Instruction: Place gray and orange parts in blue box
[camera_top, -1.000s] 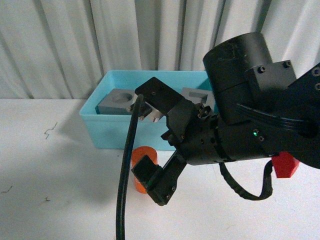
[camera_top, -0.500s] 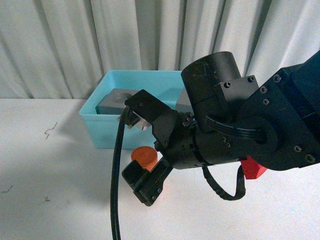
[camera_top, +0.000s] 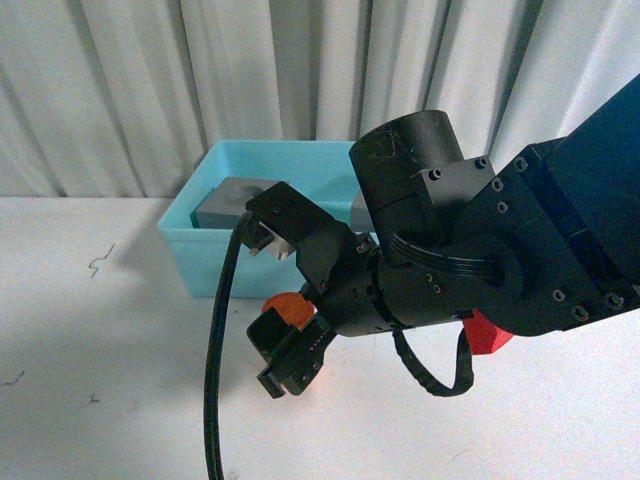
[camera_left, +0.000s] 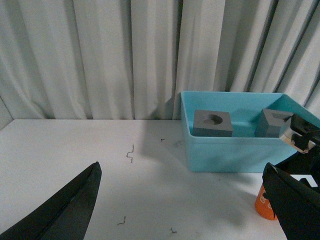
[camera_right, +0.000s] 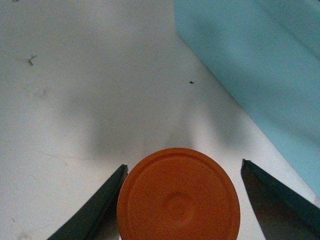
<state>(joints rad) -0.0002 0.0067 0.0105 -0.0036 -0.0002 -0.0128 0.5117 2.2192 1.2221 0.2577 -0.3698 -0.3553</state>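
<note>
Front view faces the curtain, crowded by the right arm. Left wrist view looks level toward the blue box (camera_left: 235, 150). Right wrist view looks down, close on the orange cylinder (camera_right: 178, 196), which all views share.

Right gripper (camera_top: 268, 300) dropped lower & fwd — open fingers now straddle orange cylinder (camera_top: 288, 308), hiding more of it.

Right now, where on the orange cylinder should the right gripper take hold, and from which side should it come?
Grip the orange cylinder by its curved side wall, coming from above. It stands upright on the table with its flat round top up, so opposite sides are free. The right gripper is open, one finger on each side; probably it only needs to lower and close.
</note>
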